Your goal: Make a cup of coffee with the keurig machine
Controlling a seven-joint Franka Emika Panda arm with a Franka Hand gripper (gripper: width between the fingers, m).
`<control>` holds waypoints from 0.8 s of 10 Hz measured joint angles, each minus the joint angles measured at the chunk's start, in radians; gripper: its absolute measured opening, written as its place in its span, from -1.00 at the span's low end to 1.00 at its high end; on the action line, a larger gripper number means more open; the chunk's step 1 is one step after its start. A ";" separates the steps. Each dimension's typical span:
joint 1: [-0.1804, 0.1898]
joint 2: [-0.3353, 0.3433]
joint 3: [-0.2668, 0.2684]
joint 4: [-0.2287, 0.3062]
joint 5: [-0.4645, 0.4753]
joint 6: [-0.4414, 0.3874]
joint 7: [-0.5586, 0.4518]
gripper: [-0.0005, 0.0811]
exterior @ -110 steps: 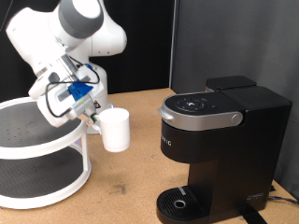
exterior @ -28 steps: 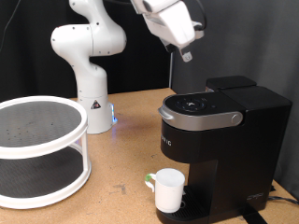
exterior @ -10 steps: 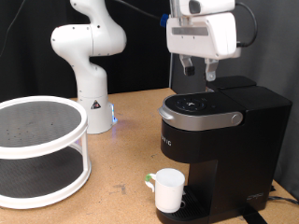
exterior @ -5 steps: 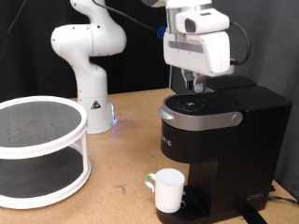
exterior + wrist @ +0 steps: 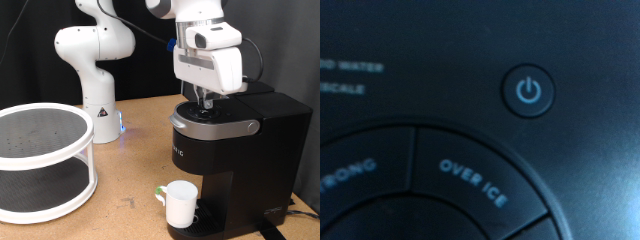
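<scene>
The black keurig machine [image 5: 235, 160] stands at the exterior view's right. The white cup [image 5: 181, 203] with a greenish handle sits on its drip tray under the head. My gripper [image 5: 207, 106] hangs straight down over the machine's top panel, its fingertips close together at or touching the button area. It holds nothing that I can see. The wrist view is filled by the panel [image 5: 440, 130], very close: a blue-lit power button [image 5: 528, 91] and part of a round button ring with "OVER ICE" [image 5: 473, 182]. No fingers show in the wrist view.
A white two-tier round rack [image 5: 42, 160] stands at the exterior view's left. The arm's white base [image 5: 96, 70] is behind it on the wooden table [image 5: 130, 190]. A black curtain backs the scene.
The cup went from my gripper near the rack to the drip tray. Since then the gripper has swung over the machine and come down onto its top panel.
</scene>
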 joint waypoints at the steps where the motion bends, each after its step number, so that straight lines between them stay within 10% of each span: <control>1: 0.000 0.011 0.000 0.000 -0.003 0.012 0.005 -0.98; 8: -0.001 0.037 -0.003 0.024 -0.008 -0.024 0.008 -0.98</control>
